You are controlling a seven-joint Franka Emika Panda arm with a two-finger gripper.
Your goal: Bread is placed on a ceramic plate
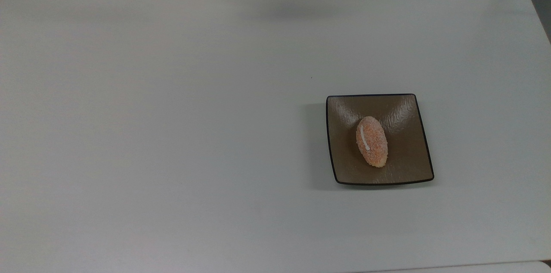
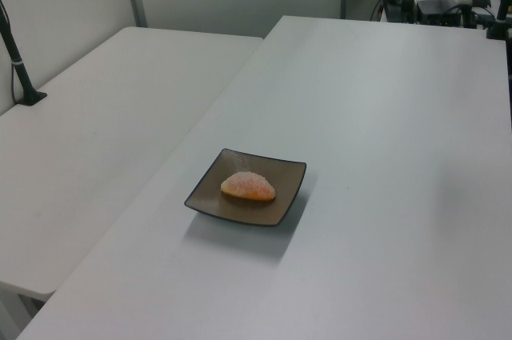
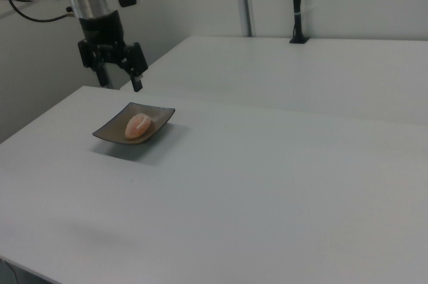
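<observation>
1. We see the bread (image 1: 371, 141) lying on the ceramic plate (image 1: 404, 162), roughly in the plate's middle, with its long side running from the top view's upper left to lower right.
2. A short white stripe runs along the roll's side nearer the top view's left.
3. The plate sits flat on the white table (image 1: 172, 135), toward the top view's right half and well clear of every table edge.
4. In the right view we find the gripper (image 3: 120, 85) hanging in the air above the table, up and to the right view's left of the plate (image 3: 107, 133), apart from both plate and bread (image 3: 138, 125).
5. Its two black fingers point downward with a clear gap between them, and we see nothing held there.
6. In the left view the bread (image 2: 248, 186) rests as a low mound on the plate (image 2: 206, 190).
7. A second white table (image 2: 96, 116) stands alongside, at the left view's left.
</observation>
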